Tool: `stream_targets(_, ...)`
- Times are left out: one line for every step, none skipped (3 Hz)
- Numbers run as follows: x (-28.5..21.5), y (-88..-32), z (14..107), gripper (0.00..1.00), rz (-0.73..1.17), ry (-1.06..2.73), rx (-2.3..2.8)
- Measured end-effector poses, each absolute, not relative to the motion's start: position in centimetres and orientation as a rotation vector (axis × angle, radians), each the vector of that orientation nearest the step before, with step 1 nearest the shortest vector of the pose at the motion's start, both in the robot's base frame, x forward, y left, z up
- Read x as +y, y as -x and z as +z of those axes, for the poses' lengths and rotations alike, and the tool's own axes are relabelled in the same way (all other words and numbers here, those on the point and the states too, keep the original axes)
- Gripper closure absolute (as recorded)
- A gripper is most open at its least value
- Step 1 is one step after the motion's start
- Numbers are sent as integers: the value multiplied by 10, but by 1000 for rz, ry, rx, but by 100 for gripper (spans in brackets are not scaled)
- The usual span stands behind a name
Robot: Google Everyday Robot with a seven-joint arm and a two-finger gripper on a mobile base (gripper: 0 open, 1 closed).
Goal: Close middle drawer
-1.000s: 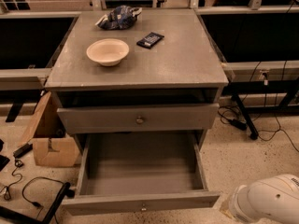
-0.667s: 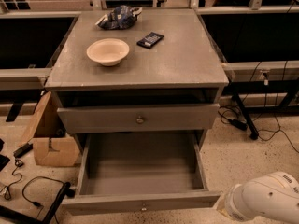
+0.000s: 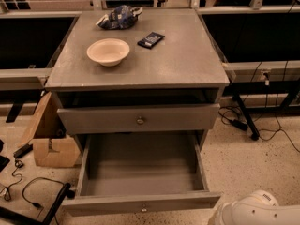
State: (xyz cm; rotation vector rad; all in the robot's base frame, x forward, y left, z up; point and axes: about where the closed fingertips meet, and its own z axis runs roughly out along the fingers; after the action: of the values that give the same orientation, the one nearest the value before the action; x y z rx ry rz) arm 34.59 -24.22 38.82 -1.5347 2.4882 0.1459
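Observation:
The middle drawer (image 3: 140, 172) is pulled far out of the grey cabinet, and its deep plain grey box is empty. Its low front panel (image 3: 140, 204) has a small brass knob (image 3: 144, 209) at centre and sits near the bottom edge of the view. A white rounded part of my arm (image 3: 255, 212) shows at the bottom right, just right of the drawer's front corner. The gripper itself is out of view below the frame.
The taller top drawer front (image 3: 138, 118) stands slightly out above it. On the cabinet top (image 3: 187, 64) are a cream bowl (image 3: 108, 51), a dark phone-like object (image 3: 151, 39) and a crumpled blue bag (image 3: 117, 17). A cardboard box (image 3: 49, 139) and cables lie left; table legs and cables are right.
The white arm part at the bottom right has shifted slightly left, closer to the open drawer's front corner. The drawers have not moved.

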Motion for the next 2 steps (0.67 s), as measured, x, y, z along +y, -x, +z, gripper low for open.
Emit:
stream_targets(-230, -346, 345, 100, 189, 1582, 2405)
stream_targets(-211, -357, 311, 100, 230, 1629, 2313)
